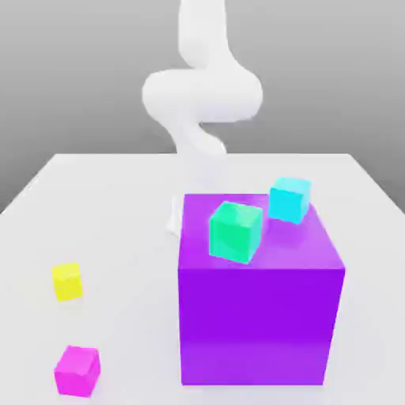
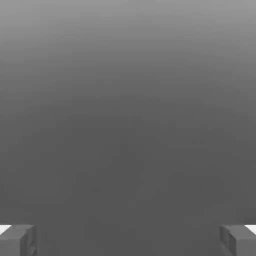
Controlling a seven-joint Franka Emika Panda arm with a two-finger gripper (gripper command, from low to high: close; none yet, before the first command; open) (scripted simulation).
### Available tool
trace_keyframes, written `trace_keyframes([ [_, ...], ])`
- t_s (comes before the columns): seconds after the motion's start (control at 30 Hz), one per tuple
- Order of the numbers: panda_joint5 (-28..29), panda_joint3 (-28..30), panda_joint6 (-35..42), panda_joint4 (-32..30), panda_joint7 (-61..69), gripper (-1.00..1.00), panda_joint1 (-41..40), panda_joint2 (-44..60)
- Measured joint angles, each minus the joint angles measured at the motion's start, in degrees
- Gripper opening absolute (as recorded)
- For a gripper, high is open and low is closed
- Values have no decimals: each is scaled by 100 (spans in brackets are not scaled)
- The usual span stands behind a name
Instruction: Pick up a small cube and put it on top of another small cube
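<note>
The small cube (image 1: 67,281), plain bright yellow, rests on the white table (image 1: 111,206) at the exterior view's left. A small magenta cube (image 1: 77,370) lies nearer the front edge, below it in that view. The white arm (image 1: 202,87) rises at the back of the table, behind the big purple block, far from both small cubes. In the hand view my gripper (image 2: 128,241) is open: its two grey fingertips (image 2: 17,240) stand wide apart with nothing between them, and only plain grey lies beyond.
A big purple block (image 1: 257,316) stands at the front centre-right of the table. On its top sit a green cube (image 1: 234,231) and a cyan cube (image 1: 289,198).
</note>
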State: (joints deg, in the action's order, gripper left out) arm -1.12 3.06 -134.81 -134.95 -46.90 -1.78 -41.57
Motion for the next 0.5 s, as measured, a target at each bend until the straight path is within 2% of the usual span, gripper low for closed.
trace_keyframes([
  [0.3, -411, 1039, -1233, -1252, -475, 0, -807, 1850],
  [0.5, -475, 1636, -2160, -2147, -1003, 0, -1521, 3220],
])
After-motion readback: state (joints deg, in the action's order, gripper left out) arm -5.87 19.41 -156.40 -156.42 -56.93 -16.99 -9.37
